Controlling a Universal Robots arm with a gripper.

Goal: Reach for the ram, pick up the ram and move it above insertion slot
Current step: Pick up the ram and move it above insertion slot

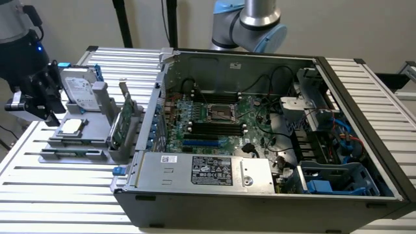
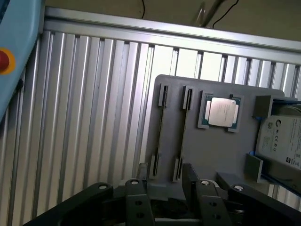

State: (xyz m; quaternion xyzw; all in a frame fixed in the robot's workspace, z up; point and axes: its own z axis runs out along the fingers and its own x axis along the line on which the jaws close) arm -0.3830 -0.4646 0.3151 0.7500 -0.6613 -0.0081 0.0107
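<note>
Ram [image 1: 71, 152]: sitting on edge in the grey holder [image 2: 211, 150], long axis running left-right across the exterior view. Gripper [image 2: 164, 170]: hovering above, jaws standing spread.

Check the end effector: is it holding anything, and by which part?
Nothing is held. The end effector is open near the grey plastic parts holder, with nothing between its fingers.

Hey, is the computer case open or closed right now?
Open: the computer case has its side panel off, and the motherboard and power supply show inside.
</note>
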